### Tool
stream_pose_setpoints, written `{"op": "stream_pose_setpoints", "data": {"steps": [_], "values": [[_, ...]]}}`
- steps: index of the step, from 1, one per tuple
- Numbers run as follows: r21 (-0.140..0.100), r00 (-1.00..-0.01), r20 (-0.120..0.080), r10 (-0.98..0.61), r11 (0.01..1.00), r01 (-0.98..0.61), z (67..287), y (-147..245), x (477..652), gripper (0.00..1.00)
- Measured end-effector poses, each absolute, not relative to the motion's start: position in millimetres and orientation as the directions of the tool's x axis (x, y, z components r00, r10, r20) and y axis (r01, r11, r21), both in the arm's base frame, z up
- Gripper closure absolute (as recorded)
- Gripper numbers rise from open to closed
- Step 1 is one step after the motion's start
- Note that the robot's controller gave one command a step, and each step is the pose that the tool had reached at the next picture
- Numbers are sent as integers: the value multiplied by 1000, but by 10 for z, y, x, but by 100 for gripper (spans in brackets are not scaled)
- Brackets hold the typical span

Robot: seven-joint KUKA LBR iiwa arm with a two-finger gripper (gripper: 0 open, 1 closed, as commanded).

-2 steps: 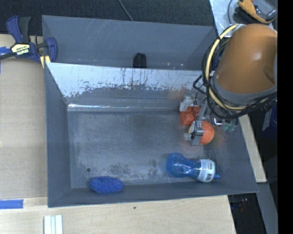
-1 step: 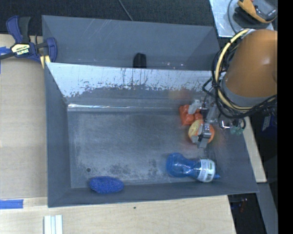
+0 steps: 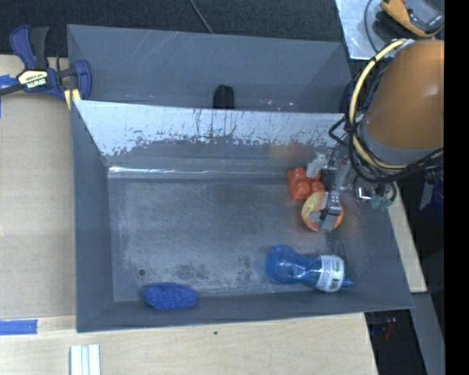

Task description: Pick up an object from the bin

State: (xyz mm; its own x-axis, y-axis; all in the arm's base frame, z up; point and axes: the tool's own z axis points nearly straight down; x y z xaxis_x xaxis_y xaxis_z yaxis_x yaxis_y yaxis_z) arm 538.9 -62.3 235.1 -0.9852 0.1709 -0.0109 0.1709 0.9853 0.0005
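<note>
Fuzzy blue lump point(image 3: 170, 296) lies frontmost; claw point(image 3: 329, 214) over glossy orange ball point(image 3: 313, 212).

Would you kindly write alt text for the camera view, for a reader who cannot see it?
The arm's gripper is low over a yellow-orange round thing beside a red-orange thing, near the right wall of the grey bin. A blue bottle lies lower right, a blue oblong lump lower left.

Clear blue bottle point(image 3: 301, 269) on its side at lower right; fuzzy blue oblong lump point(image 3: 170, 296) well apart at lower left.
</note>
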Motion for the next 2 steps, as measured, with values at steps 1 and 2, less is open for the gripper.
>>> {"op": "stream_pose_setpoints", "data": {"steps": [1, 2], "values": [[3, -950, -14, 312, 950, 312, 1936, -842, 5275, 0], [5, -934, -18, 357, 934, 357, 1828, -586, 5275, 0]]}}
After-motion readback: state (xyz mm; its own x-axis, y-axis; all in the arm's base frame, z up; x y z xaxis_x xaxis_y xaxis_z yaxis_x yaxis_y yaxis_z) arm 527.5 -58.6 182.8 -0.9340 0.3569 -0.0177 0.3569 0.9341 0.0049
